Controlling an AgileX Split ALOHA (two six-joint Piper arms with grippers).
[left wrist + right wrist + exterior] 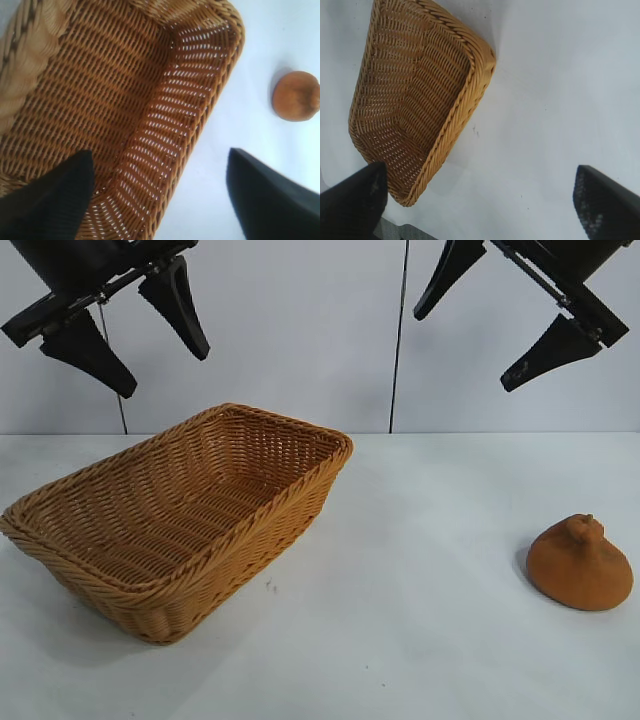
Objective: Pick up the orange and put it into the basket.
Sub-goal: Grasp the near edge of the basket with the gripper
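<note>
**Above the table: both claws up, orange still on the tabletop**

Below the left gripper [150, 335] sits the basket [190, 515], tan wicker w/ sloping woven sides & a braided rim, nothing inside. Fingers spread wide, gripping nothing; it hangs well above the basket's back end. The right gripper [480, 335] hangs high at the other side, fingers also spread wide & bare. The orange [580, 563] lies below it & toward the table's right edge, well apart from the basket. It's matte orange-brown w/ rough skin, dome-shaped, knobbly neck on top. White table [420, 640] between fruit & basket is bare, bar a tiny dark speck just beside the basket's near corner. Pale wall panels [300, 330] behind, split by thin dark seams.
</note>
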